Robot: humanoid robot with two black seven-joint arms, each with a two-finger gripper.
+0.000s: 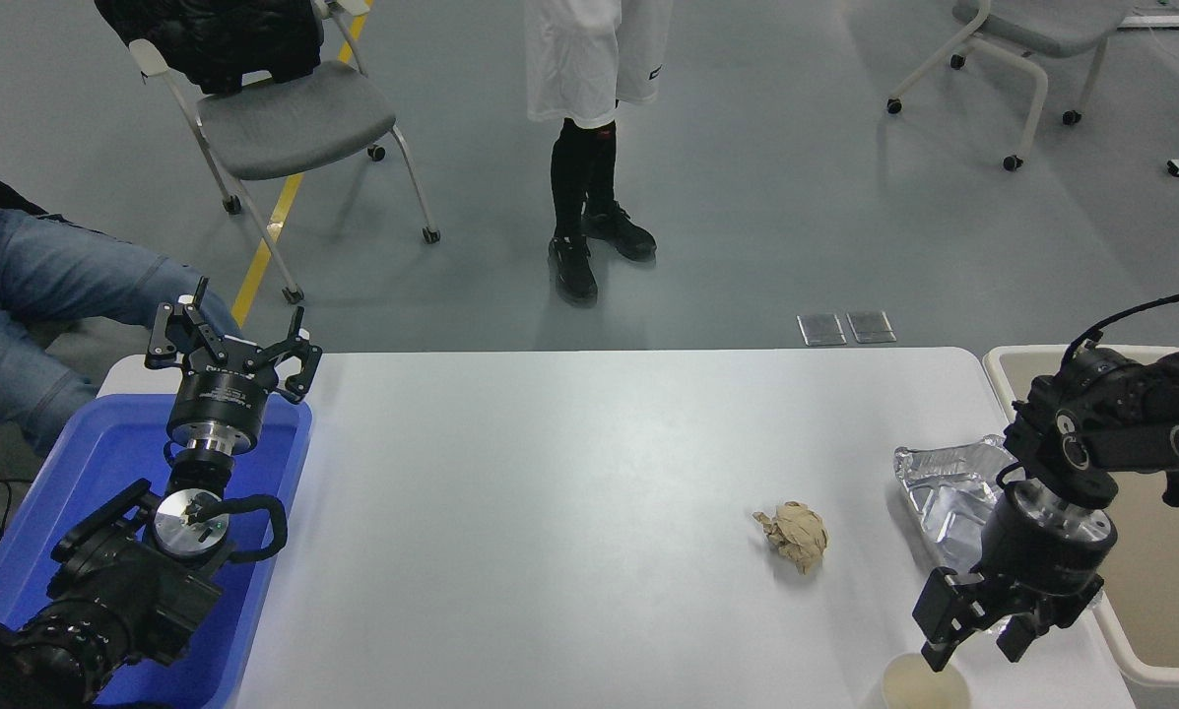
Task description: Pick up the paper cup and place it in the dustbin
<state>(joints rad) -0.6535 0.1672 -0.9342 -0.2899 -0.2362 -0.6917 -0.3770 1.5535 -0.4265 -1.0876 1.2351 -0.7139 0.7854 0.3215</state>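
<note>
Head view: white table (569, 473); right end effector (973, 645) spread open, empty, above paper cup (919, 684).

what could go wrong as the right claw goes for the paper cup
1. The paper cup sits at the table's near edge, partly cut off by the picture; a nudge might push it off.
2. The open right claw hangs just over the cup's rim, so a finger may come down on the rim and crush or tip it.
3. The foil tray lies under the arm, beside the dustbin; the lift could drag it.
</note>
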